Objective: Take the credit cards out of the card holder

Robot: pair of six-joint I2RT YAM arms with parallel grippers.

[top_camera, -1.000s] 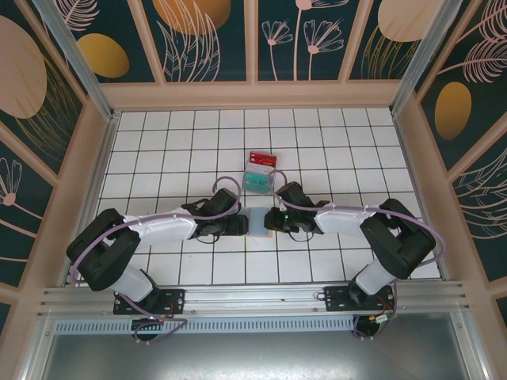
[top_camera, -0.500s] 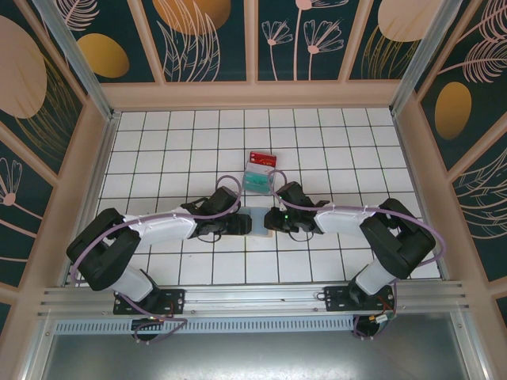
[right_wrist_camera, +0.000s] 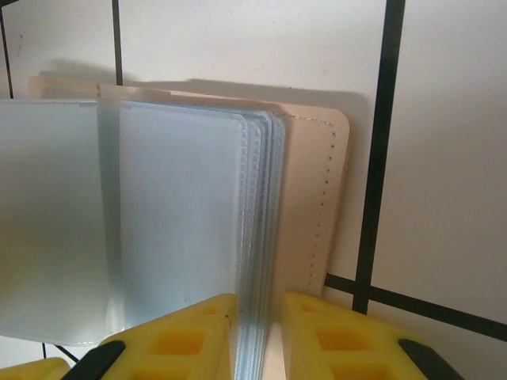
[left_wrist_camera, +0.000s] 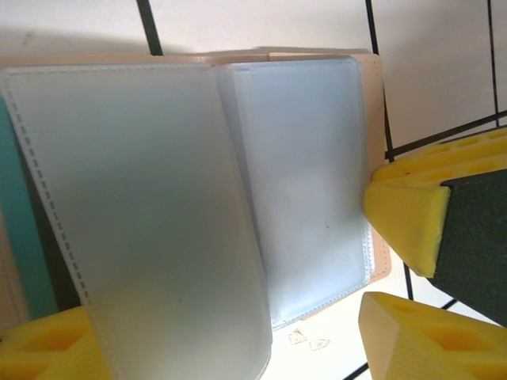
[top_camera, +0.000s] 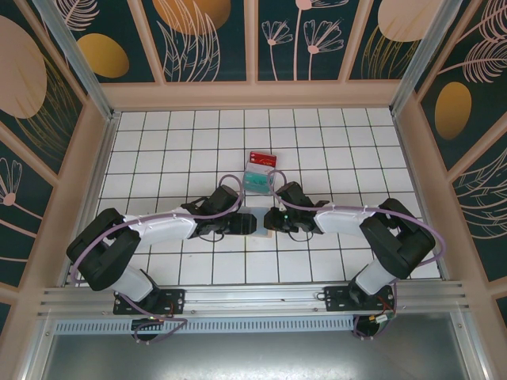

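Note:
The card holder point(top_camera: 261, 218) lies open on the white tiles between my two grippers, a tan cover point(right_wrist_camera: 313, 198) with several clear, empty-looking sleeves point(left_wrist_camera: 309, 174). My right gripper point(right_wrist_camera: 257, 336) is shut on the upright stack of sleeves, and it meets the holder from the right point(top_camera: 270, 219). My left gripper point(left_wrist_camera: 238, 352) is open, with one raised clear sleeve point(left_wrist_camera: 150, 237) standing between its yellow fingers point(left_wrist_camera: 424, 336); it touches the holder from the left point(top_camera: 250, 222). A red card point(top_camera: 261, 157) and a teal card point(top_camera: 256, 181) lie on the tiles just beyond the holder.
A teal strip point(left_wrist_camera: 16, 214) shows beside the raised sleeve. Two tiny clear scraps point(left_wrist_camera: 309, 340) lie on the tile by the holder's corner. Patterned walls point(top_camera: 253, 47) fence the tiled floor on three sides, with open tiles left and right of the arms.
My left gripper has slid right until it is against the holder, covering most of it from above. The right gripper and the two loose cards have stayed put.

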